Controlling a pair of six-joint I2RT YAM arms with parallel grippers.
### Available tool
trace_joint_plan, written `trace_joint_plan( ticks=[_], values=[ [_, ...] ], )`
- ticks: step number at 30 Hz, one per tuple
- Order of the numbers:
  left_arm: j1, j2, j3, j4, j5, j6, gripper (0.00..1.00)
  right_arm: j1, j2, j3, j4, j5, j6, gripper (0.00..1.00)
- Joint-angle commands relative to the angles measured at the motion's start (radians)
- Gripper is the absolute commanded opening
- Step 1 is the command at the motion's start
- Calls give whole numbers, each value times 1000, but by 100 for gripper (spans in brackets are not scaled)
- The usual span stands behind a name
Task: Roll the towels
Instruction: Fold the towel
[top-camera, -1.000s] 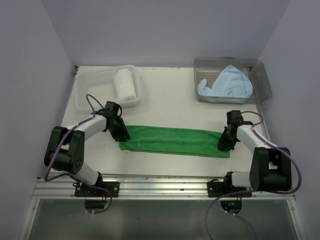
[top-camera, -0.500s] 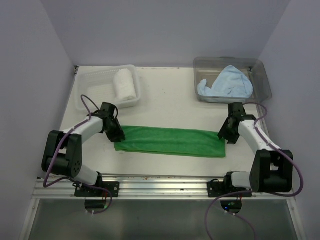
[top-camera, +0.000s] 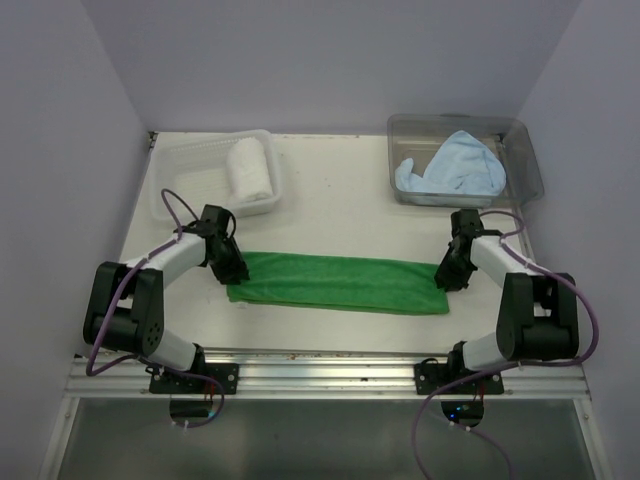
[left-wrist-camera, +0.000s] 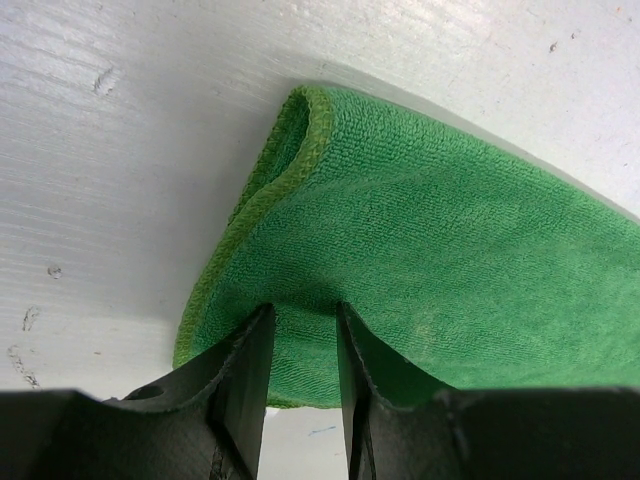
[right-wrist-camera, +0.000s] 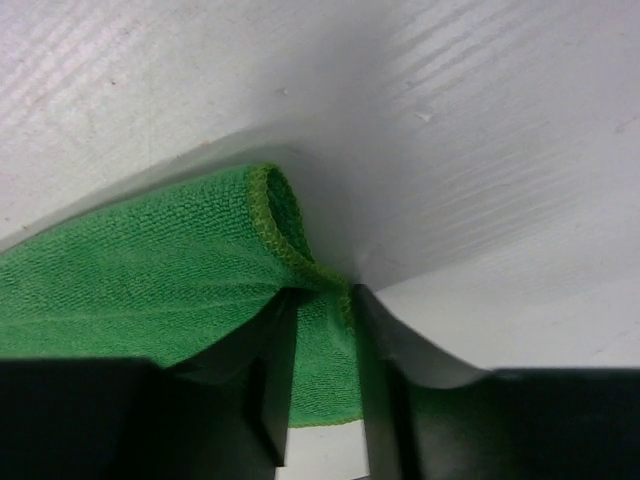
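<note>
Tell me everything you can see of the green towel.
The green towel is bright green terry-like cloth with a stitched hem, folded lengthwise into a long narrow band. It lies flat on the white table, stretched left to right. At each end the layers gape into a small loop. The left claw is part open over its left end and the right claw is closing on its right end. Nothing else touches it; it is not yet rolled.

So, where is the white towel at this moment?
In the top view, the white towel lies rolled in the lattice basket at the far left, beyond the left gripper part open over the green towel.
</note>
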Motion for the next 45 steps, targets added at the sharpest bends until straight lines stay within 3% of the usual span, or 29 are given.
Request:
trace_joint_plan(
  ticks=[1,5,11,16,20,26,34,38,45],
  values=[
    [19,20,-32,-36,-89,57,36,-2,34,-27,60,-23,14,24],
    [16,29,-33,-22,-54,81,36,-3,15,-31,49,9,21,0],
    [-66,33,-46,4,-37,35,36,-3,-182,-4,-33,102,6,0],
    [-172,53,-42,35,-6,-23,36,10,-289,103,-153,83,-20,0],
    [-185,43,-49,38,-9,-26,36,144,-328,189,-196,101,4,0],
    [-186,55,-47,68,-7,-11,36,407,-236,375,-215,139,96,0],
    [-185,67,-1,61,-23,-26,36,803,92,683,-140,172,173,0],
    [-166,8,39,-14,-57,4,36,906,247,855,-112,142,173,0],
    [-68,-101,37,-89,-49,50,37,995,421,978,-78,80,161,0]
  ],
)
